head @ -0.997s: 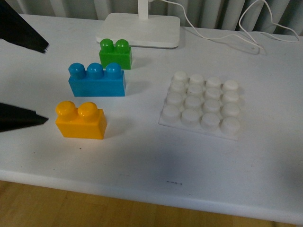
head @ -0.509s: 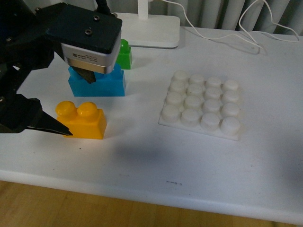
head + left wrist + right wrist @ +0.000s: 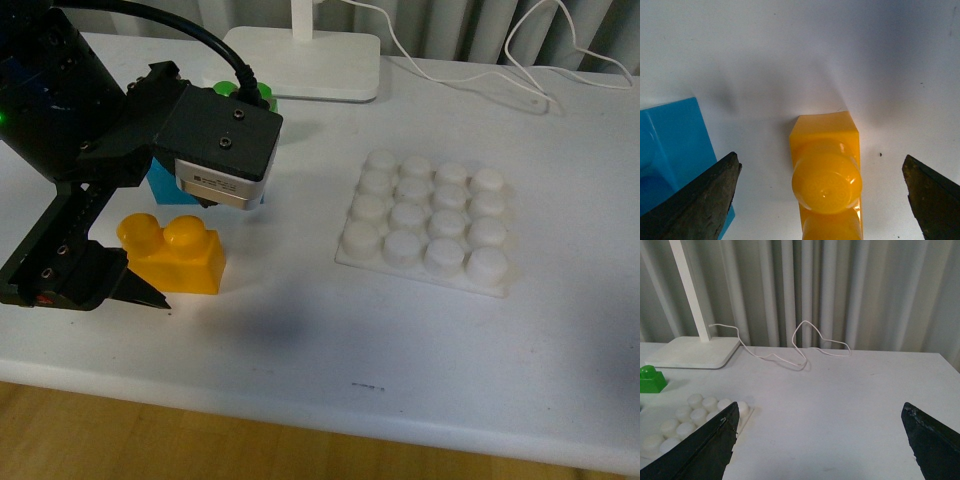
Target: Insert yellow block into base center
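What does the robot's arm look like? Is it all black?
Mostly. The left arm is black and boxy, with small screws, a thick black cable looping over it, a silver block with a label, and a tiny green light. The left gripper and right gripper both have dark, wedge-shaped fingers that taper to points.

Front wide; L wrist over yellow block (image 3: 825, 182)

block (image 3: 170, 256) left of base (image 3: 428, 222), on table (image 3: 300, 335)
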